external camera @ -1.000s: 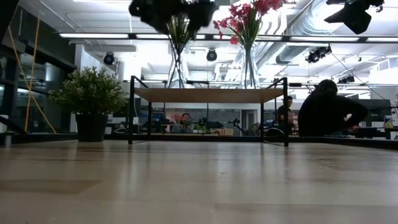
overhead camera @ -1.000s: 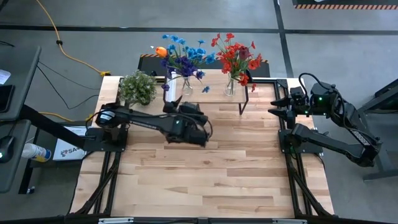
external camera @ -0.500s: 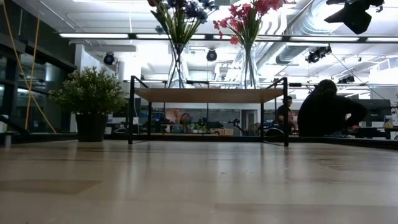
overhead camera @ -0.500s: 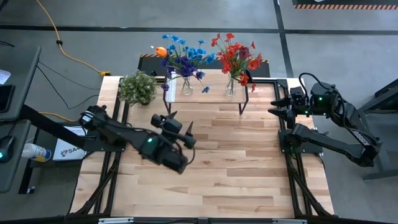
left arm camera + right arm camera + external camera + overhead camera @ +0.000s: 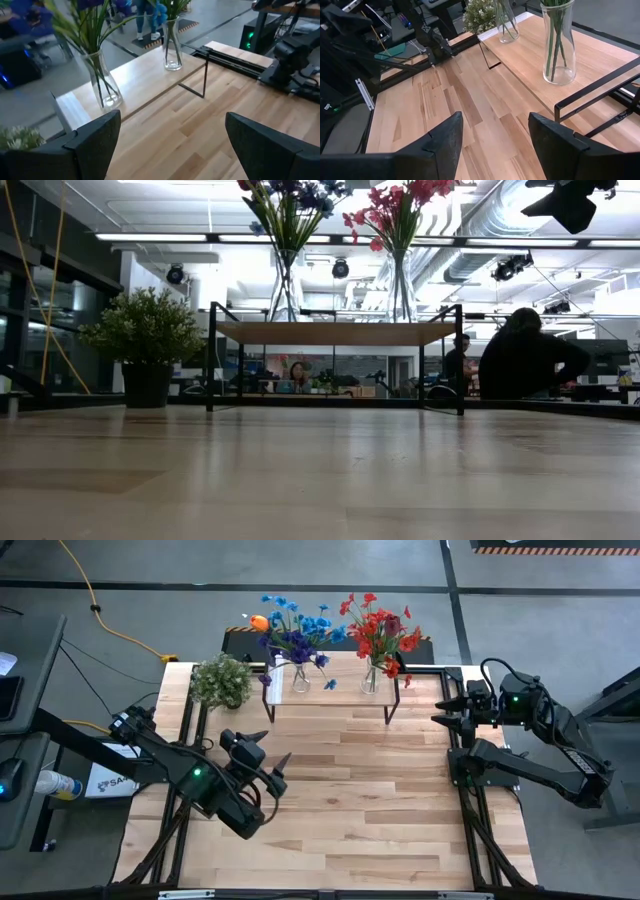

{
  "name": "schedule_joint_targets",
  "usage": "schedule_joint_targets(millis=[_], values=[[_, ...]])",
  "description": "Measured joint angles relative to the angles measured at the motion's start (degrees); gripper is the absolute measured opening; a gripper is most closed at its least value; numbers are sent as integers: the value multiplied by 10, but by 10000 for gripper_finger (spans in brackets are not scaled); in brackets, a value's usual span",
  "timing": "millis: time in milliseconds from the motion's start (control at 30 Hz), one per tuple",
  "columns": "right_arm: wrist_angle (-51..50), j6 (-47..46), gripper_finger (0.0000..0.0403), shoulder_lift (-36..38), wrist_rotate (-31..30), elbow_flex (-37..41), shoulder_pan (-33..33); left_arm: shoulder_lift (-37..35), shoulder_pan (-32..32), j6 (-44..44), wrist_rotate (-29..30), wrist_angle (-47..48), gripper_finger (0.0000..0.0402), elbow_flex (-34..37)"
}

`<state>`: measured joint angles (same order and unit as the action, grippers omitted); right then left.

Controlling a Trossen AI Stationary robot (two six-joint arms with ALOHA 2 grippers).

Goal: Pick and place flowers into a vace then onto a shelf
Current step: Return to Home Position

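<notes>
**Inspector:** Two vases (image 5: pixel 299 680) holding the flowers (image 5: pixel 297 624) stand on the shelf (image 5: pixel 336 676). Placement looks complete.

**Clerk:** Grippers?

**Inspector:** Both empty, fingers apart. The left gripper (image 5: pixel 274 746) hangs over the table's (image 5: pixel 380 800) left side, and the right gripper (image 5: pixel 444 712) sits at its right edge.

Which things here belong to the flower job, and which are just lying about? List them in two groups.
Job: blue and purple flowers; red flowers; blue flowers' vase; red flowers' vase; shelf under both; left gripper, fingers open; right gripper, fingers open.

Lying about: potted plant; yellow cable; seated person beyond the table.
</notes>
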<state>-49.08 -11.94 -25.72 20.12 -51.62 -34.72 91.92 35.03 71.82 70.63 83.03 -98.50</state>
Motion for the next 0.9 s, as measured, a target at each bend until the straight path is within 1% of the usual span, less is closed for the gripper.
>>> schedule_joint_targets(millis=[67, 167, 200, 367, 567, 667, 800, 833, 900], values=[[0, 1, 213, 4, 0, 0, 0, -10, 0, 26, -13, 15, 392, 0], [0, 16, 211, 17, 0, 0, 0, -26, -2, 91, -31, 69, 392, 0], [0, 19, 211, 24, 0, 0, 0, -32, -1, 110, -35, 73, 392, 1], [-5, 34, 217, 72, -1, -7, 0, -68, 7, 110, -15, 70, 392, 22], [-38, 49, 216, 117, -7, -71, 0, -120, 34, 134, 24, 70, 392, 71], [-74, 50, 213, 130, -43, -106, 0, -150, 52, 149, 41, 70, 392, 105], [-133, 42, 212, 143, -146, -137, 0, -189, 74, 190, 54, 70, 392, 164], [-144, 30, 212, 145, -162, -142, 0, -201, 79, 201, 53, 70, 392, 180], [-153, 27, 215, 146, -169, -150, 0, -224, 89, 215, 50, 70, 392, 212]])
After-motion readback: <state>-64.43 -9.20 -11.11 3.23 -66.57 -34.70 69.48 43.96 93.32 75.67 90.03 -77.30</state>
